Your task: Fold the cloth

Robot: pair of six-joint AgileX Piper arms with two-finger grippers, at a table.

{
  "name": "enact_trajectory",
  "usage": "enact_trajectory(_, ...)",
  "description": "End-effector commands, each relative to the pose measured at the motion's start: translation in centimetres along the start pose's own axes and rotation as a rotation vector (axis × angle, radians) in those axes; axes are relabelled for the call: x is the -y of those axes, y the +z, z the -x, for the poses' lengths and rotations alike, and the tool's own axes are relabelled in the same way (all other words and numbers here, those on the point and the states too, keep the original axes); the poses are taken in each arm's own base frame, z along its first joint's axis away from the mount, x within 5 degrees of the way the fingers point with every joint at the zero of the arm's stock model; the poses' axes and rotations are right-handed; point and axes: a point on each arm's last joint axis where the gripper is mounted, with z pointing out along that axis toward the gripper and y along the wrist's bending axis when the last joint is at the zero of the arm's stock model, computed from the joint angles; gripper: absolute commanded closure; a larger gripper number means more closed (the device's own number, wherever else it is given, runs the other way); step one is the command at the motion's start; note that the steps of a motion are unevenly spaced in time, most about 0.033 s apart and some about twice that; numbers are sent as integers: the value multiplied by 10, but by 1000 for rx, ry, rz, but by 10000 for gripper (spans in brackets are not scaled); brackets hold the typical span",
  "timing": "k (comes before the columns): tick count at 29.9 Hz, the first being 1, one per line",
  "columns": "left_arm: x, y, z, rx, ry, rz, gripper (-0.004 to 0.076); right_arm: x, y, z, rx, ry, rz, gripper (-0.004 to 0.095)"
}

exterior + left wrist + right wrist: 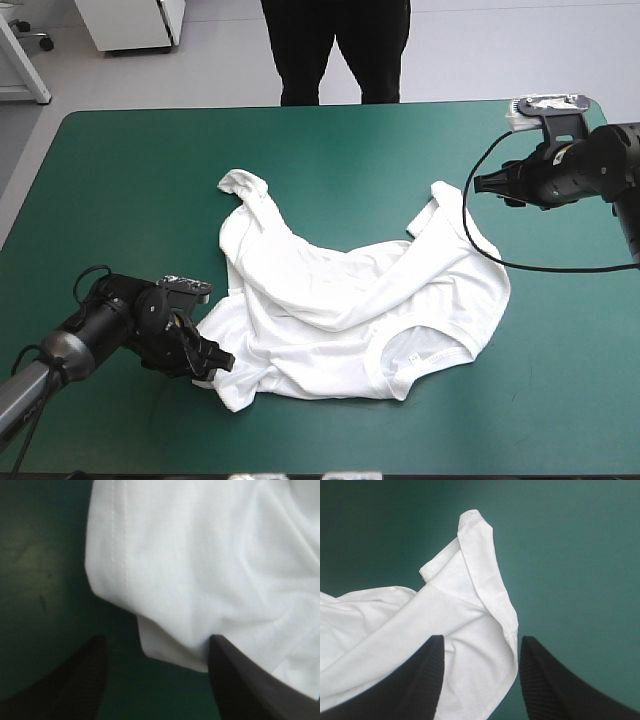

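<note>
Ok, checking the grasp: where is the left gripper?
In the high view the left gripper sits at the table's near left, at the T-shirt's near-left corner; that corner lies between its open fingers.

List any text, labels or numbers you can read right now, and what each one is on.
No text can be read in any view.
On the T-shirt, a small neck label sits inside the collar, too small to read.
On the teal-green cover, there are no markings.
</note>
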Motion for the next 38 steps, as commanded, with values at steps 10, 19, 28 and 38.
enact_trajectory(10, 14, 46, 7, -110, -37, -115, 358, 1, -20, 7, 108, -2, -8, 467)
enact_trajectory(19, 38, 52, 7, -86, 52, -132, 733, 2, -19, 6, 99, 33, -13, 462)
enact_trajectory(28, 39, 52, 6, -91, 67, -130, 733, 8, 29, -12, -148, 80, -60, 302)
enact_trajectory(38, 39, 52, 5, -98, 68, -130, 733, 13, 100, -56, -272, 137, -72, 304)
